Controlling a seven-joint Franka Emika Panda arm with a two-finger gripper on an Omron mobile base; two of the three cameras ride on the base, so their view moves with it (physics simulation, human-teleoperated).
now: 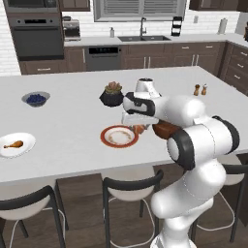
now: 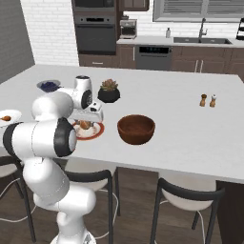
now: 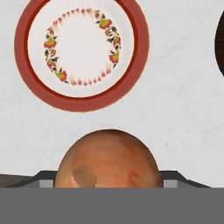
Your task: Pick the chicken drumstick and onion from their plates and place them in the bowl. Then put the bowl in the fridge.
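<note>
the onion [image 3: 108, 159] was held between the fingers of the end effector [image 1: 139, 129], raised off the desk [image 1: 72, 77] just beside the red-rimmed plate [image 1: 118, 136], which lay bare under it. in the hand view the onion sat close to the camera with the plate [image 3: 81, 53] beyond it. the brown bowl [image 2: 136, 128] stood on the desk to the right of that plate, apart from it. the chicken drumstick [image 1: 13, 144] lay on the white plate [image 1: 16, 144] well to the left. a potted succulent [image 1: 112, 94] and a grey dish of blueberries [image 1: 36, 99] stood farther back on the desk.
</note>
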